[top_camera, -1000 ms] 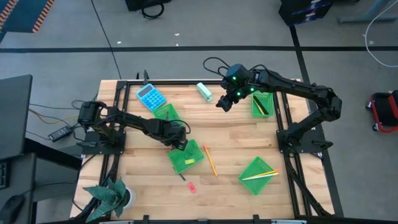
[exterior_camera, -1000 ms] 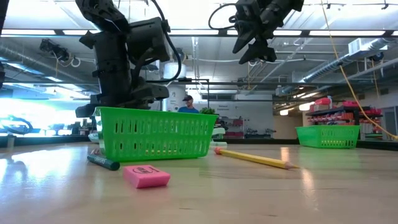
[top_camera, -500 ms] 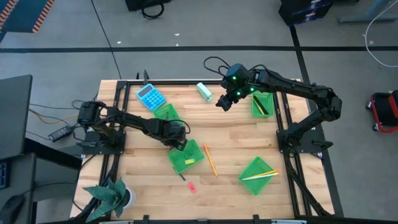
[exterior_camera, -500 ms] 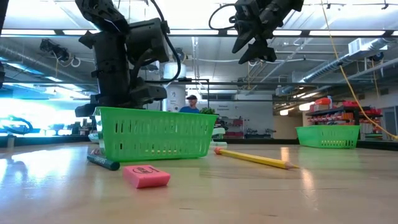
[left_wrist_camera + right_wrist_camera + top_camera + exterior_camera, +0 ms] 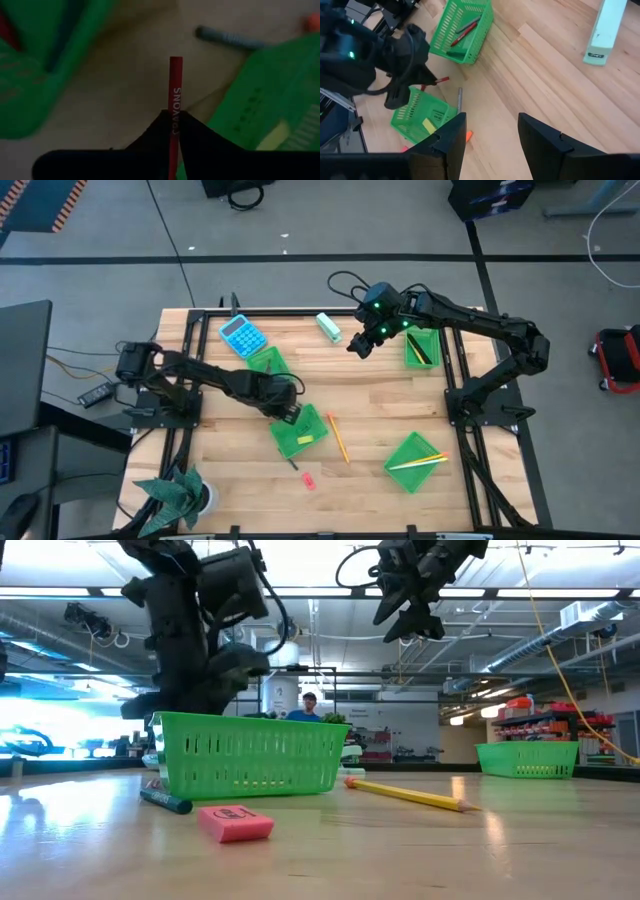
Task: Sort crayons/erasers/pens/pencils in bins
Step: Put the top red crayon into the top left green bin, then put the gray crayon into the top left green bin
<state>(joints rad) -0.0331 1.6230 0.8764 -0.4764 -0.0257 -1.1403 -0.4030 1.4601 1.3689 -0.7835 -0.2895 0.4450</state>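
My left gripper [image 5: 291, 412] hangs between two green bins, the far-left one [image 5: 268, 362] with red and dark crayons and the near one [image 5: 300, 430] with a yellow eraser [image 5: 272, 135]. It is shut on a red crayon [image 5: 175, 85]. My right gripper [image 5: 358, 348] waits open, high over the table's far middle, with nothing between its fingers [image 5: 540, 135]. On the table lie an orange pencil [image 5: 337, 436], a pink eraser [image 5: 309, 480] and a dark stick [image 5: 293, 464]. A third bin [image 5: 422, 345] holds dark pens and a fourth [image 5: 415, 462] holds pencils. My left gripper pinches the red crayon between its two fingertips [image 5: 192, 132], on its rear part at the printed label [image 5: 174, 127]. The crayon lies across the fingertips, and its ends stick out on both sides of them, roughly level. Whether it touches the table, I cannot tell.
A blue calculator [image 5: 241, 335] and a teal-and-white block [image 5: 328, 326] lie at the far side. A grey stick [image 5: 460, 100] rests on the wood beside the near bin. A potted plant [image 5: 180, 495] stands at the near left corner. A person shows in the room behind.
My left arm's wrist has risen a little behind the near bin and tipped slightly. The right arm has kept still.
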